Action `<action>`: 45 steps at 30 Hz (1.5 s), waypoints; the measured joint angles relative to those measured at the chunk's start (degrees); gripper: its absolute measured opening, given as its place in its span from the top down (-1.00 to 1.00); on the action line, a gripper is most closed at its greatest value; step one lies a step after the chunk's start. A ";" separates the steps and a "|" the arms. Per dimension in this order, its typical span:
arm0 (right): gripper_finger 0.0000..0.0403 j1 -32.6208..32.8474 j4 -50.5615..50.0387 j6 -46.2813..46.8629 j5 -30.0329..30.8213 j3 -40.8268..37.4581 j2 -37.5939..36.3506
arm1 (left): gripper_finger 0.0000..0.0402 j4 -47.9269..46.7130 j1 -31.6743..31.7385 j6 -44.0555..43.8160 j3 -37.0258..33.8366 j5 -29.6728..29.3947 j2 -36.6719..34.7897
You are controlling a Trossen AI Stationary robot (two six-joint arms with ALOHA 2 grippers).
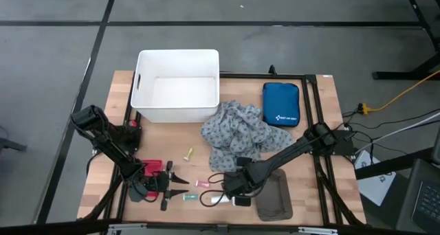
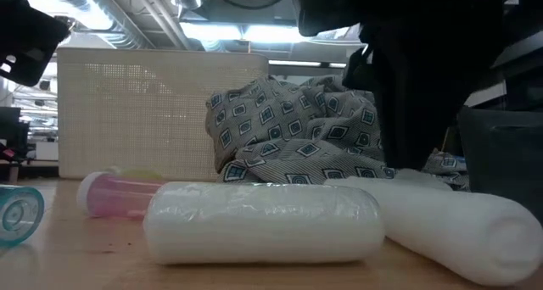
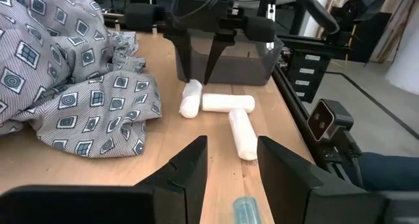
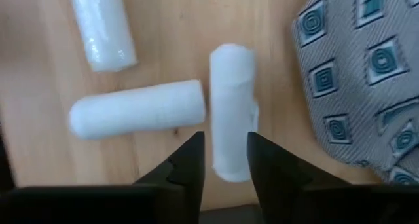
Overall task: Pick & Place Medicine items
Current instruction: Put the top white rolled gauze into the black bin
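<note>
White rolls [image 4: 230, 112] lie under the right gripper [image 4: 224, 160], fingers parted and empty, poised to grasp 1; next, descend and close. Left gripper [image 3: 230, 166] waits open, empty.

Teal tube [image 2: 17, 214] cut by low view's edge; white roll [image 4: 232, 112] partly behind right gripper [image 4: 224, 160] fingers; overhead packets too small.

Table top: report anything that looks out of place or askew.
The grey patterned cloth lies crumpled in a heap mid-table, one edge against the blue pouch. The white rolls lie scattered at odd angles near the right gripper. The white bin sits square. Nothing looks spilled or damaged.
</note>
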 joint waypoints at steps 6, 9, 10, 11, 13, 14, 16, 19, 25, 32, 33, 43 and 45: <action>0.21 -0.11 0.70 -0.13 0.07 0.00 0.03 | 0.35 -0.02 -0.01 -0.02 0.00 0.06 0.00; 0.20 -0.13 1.78 -0.16 -1.19 0.00 1.02 | 0.35 -0.01 -0.19 0.00 0.00 0.11 0.00; 0.20 -0.13 2.06 -0.38 -1.51 -0.02 1.54 | 0.35 -0.02 -0.23 0.00 0.00 0.10 0.00; 0.21 -0.13 2.84 -1.02 -1.67 -0.02 2.04 | 0.35 -0.02 -0.25 -0.01 0.00 0.04 0.00; 0.21 -0.13 3.54 -2.55 -1.45 -0.02 2.27 | 0.35 -0.02 -0.31 0.02 0.00 0.02 0.00; 0.21 -0.16 3.96 -2.89 -1.25 0.01 2.23 | 0.35 -0.02 -0.31 0.02 0.00 0.02 0.00; 0.21 -0.47 3.43 -2.95 -0.45 1.35 2.05 | 0.35 -0.13 -0.30 0.00 0.00 0.02 0.00; 0.19 -0.96 0.54 -3.38 0.48 5.16 1.55 | 0.35 -0.09 -0.31 0.02 0.00 0.00 0.00; 0.21 -1.16 -0.95 -3.12 0.18 6.99 1.49 | 0.35 -0.07 -0.64 -0.02 0.00 0.00 0.00; 0.21 -1.27 -0.38 -1.52 -0.98 4.64 2.07 | 0.35 -0.26 -1.12 -0.73 0.00 -0.26 0.00; 0.21 -1.27 -0.09 -1.38 -1.06 4.06 2.08 | 0.35 -0.26 -1.12 -0.79 0.00 -0.44 0.00; 0.21 -1.42 5.54 1.12 -4.26 -1.97 2.13 | 0.35 -0.50 -1.34 -0.92 0.00 -0.48 -0.02; 0.21 -1.40 6.54 1.48 -5.31 -2.39 2.12 | 0.35 -0.50 -1.34 -0.92 0.00 -0.48 -0.02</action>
